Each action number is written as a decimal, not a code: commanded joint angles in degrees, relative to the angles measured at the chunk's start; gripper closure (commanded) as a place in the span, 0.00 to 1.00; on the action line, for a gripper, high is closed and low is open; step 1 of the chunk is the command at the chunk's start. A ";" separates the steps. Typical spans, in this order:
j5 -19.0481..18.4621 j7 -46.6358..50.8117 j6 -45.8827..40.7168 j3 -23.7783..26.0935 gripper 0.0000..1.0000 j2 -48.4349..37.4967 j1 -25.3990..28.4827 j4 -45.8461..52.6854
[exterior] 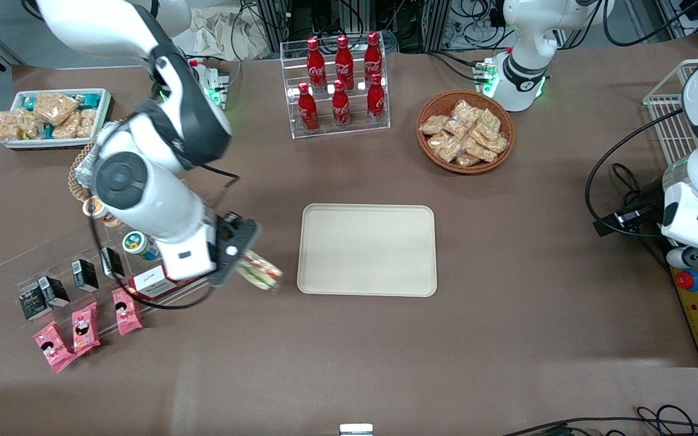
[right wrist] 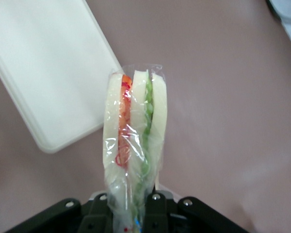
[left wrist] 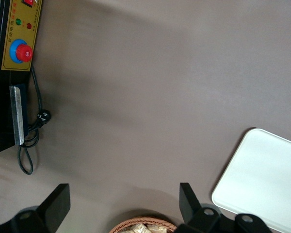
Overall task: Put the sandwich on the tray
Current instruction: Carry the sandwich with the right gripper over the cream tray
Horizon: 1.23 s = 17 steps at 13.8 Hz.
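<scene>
1. The claw hangs above the tabletop, just beside the tray's edge on the working arm's side, clenched on the sandwich.
2. In the right wrist view the sandwich sticks out from the claw edge-on: white bread slices with a red layer and a green layer between them, all under clear plastic wrap.
3. The sandwich is in the air, not touching the tray; that view shows a rounded corner of the tray near the wedge's tip, over bare brown tabletop.
4. The cream-beige tray lies flat with nothing on it.
5. Under the arm, toward the working arm's end, sit small black cartons and pink wrapped snacks.
6. Farther from the front camera stand a clear rack of red cola bottles and a wicker basket of tan snack packets.
7. A white tray of snack packets sits at the working arm's end.
</scene>
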 commanded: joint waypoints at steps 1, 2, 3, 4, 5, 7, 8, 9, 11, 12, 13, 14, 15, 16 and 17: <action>1.87 -0.12 5.87 -0.70 0.78 6.11 3.29 4.73; 1.78 -0.38 8.42 -0.70 0.78 7.43 4.43 4.73; 1.43 -0.55 10.80 -0.70 0.78 8.75 5.57 4.73; 0.99 -0.64 12.56 -0.88 0.78 9.98 6.72 4.73; -0.06 -0.73 14.32 -0.88 0.78 11.13 7.51 4.73; -3.30 -2.83 18.18 -0.88 0.78 13.76 9.71 4.65; -4.80 -4.41 20.38 -0.88 0.78 15.25 10.59 4.47; -5.25 -4.94 22.05 -0.88 0.76 16.40 11.03 4.12; -5.43 -4.86 22.86 -0.88 0.76 18.25 11.82 4.12; -5.95 -4.86 23.91 -0.88 0.76 19.13 12.09 4.12; -6.13 -4.86 24.70 -0.88 0.76 20.00 12.26 4.03; -6.13 -4.86 24.88 -0.88 0.76 20.80 13.22 4.03; -6.39 -4.86 25.32 -0.97 0.75 21.33 13.84 4.03; -7.53 -4.69 26.02 -1.05 0.75 21.51 14.63 4.03; -8.32 -4.51 26.37 -1.06 0.75 21.94 14.73 3.94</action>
